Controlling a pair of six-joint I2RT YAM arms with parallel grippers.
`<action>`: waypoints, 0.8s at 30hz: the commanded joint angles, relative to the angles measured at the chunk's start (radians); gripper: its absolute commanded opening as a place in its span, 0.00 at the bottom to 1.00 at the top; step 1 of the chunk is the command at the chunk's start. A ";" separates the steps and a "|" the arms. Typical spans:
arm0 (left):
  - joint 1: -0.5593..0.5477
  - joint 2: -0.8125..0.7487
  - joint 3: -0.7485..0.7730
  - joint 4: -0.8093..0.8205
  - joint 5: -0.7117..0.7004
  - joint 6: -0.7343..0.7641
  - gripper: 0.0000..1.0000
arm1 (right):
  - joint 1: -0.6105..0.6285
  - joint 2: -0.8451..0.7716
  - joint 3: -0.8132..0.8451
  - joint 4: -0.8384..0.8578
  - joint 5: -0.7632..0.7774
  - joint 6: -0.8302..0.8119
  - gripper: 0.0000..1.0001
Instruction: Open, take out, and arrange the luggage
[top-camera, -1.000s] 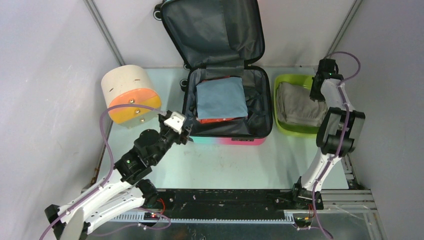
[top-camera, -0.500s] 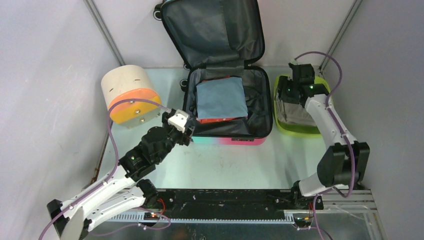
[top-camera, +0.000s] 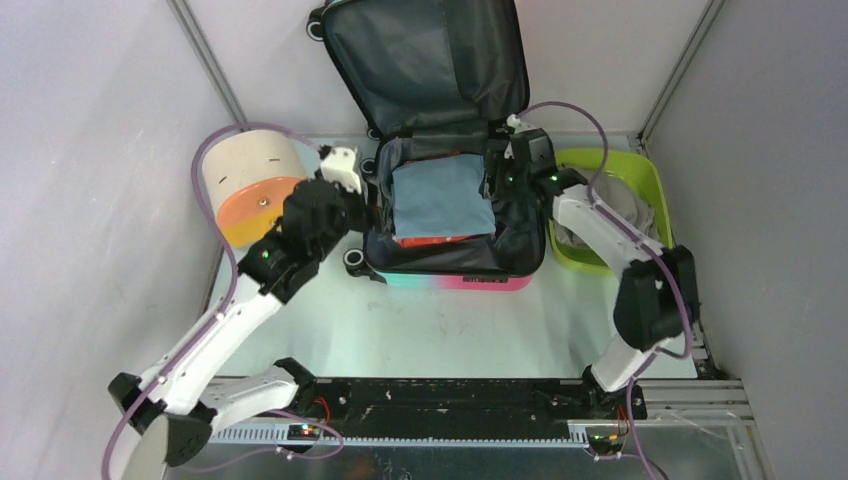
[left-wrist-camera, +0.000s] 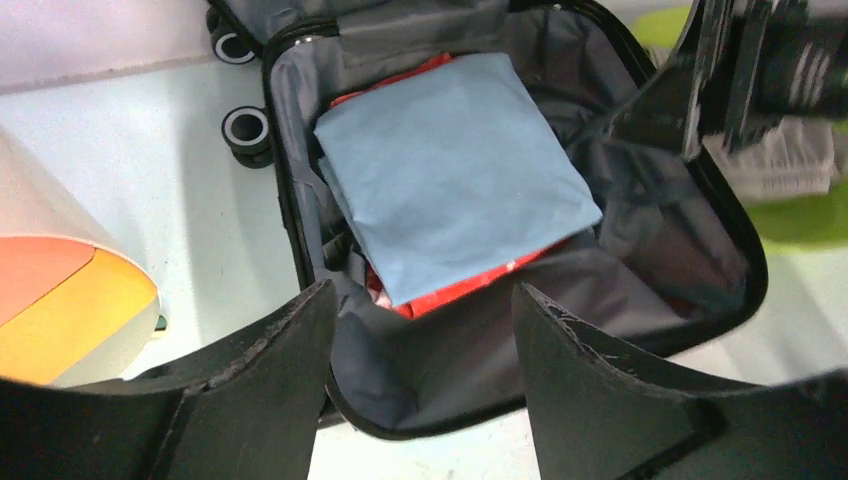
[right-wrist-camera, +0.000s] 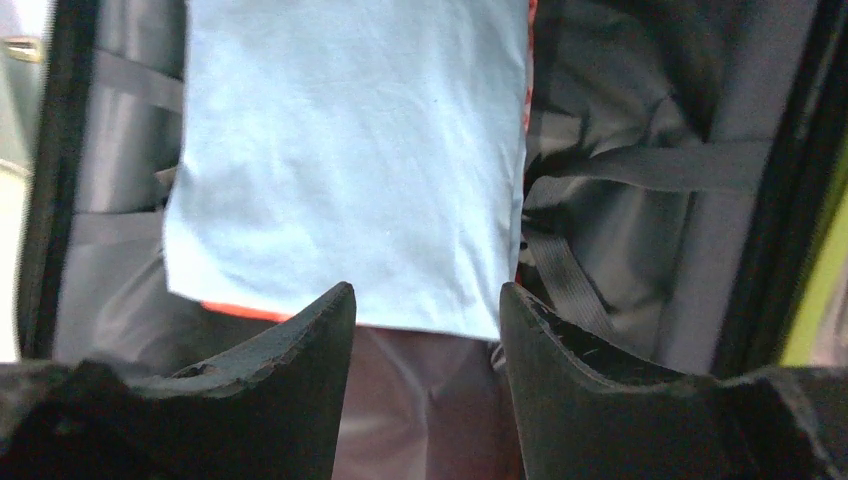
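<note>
Unpacking looks to be the step in hand: the luggage (top-camera: 440, 135), a child's hard-shell suitcase with a pink-to-teal shell, black wheels and dark grey fabric lining, lies open between the 2 arms, its lid standing up beyond both of them. The left gripper (left-wrist-camera: 420, 300) hangs over the suitcase's left rim with its jaws wide and nothing between them. A folded pale blue cloth (left-wrist-camera: 450, 175) lies just ahead of and below its fingertips, on top of a flat red item (top-camera: 430, 241). The right gripper (right-wrist-camera: 425, 295) hovers over the opposite side, jaws apart and empty too, with the same cloth's edge directly ahead of its tips. Off to the right gripper's right sits a lime-green plastic tub (top-camera: 640, 165); a cream-and-orange cylinder (top-camera: 250, 170) stands just left of the left gripper. The shell should be stiff, slick and apt to roll on its wheels, so pushing it is risky, while its contents look light and limp. A pinch on the cloth's folded edge nearest either gripper seems best, lifting slowly since it will likely droop and unfold.
</note>
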 joint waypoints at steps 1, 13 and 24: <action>0.129 0.110 0.091 -0.039 0.158 -0.153 0.70 | 0.013 0.147 0.131 0.037 -0.018 -0.005 0.57; 0.234 0.544 0.249 0.064 0.320 -0.301 0.66 | 0.013 0.505 0.502 -0.122 0.022 -0.108 0.57; 0.234 0.749 0.280 0.077 0.283 -0.293 0.66 | -0.022 0.570 0.524 -0.143 -0.058 -0.147 0.56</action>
